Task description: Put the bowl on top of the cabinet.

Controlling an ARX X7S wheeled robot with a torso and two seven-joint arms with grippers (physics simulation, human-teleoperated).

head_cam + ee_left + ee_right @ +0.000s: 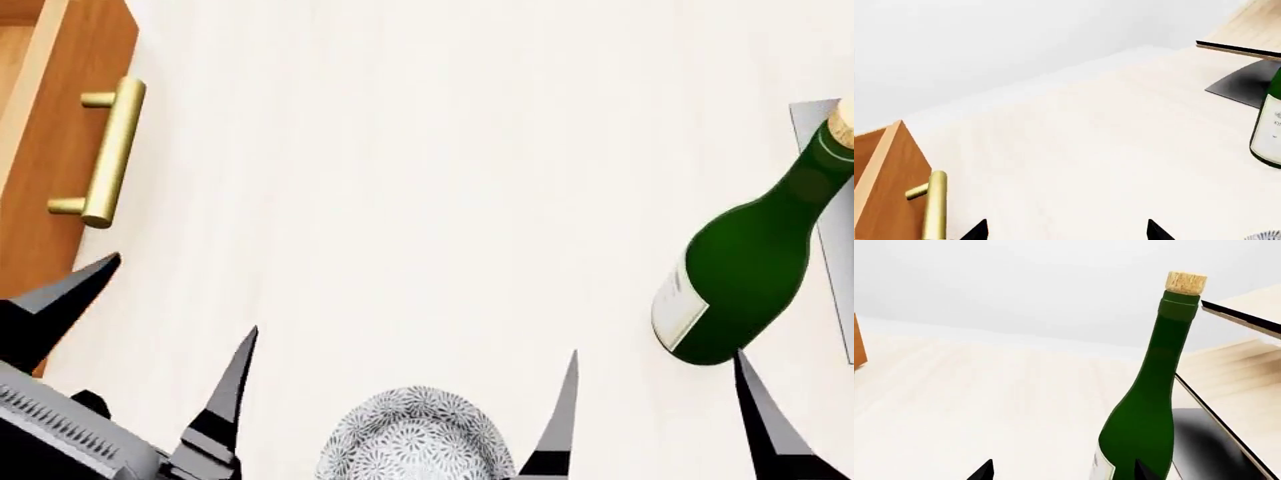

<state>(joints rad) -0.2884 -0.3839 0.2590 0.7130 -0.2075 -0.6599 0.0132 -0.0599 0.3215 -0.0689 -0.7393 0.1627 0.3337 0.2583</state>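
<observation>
The speckled white-grey bowl (414,438) sits on the pale table at the near edge of the head view, partly cut off. A sliver of the bowl (1269,236) shows in the left wrist view. It lies between my two grippers, touched by neither. My left gripper (183,295) (1066,226) is open and empty, just right of the orange-brown cabinet (54,130) (884,185). The cabinet's top edge is in view. My right gripper (655,352) (1063,467) is open and empty, close before the green bottle (747,265) (1147,410).
A brass bar handle (110,150) (935,205) sticks out from the cabinet front near the left fingers. The corked bottle (1271,125) stands upright beside a pale slanted rack with a dark base (1234,390) (1244,60) at the right.
</observation>
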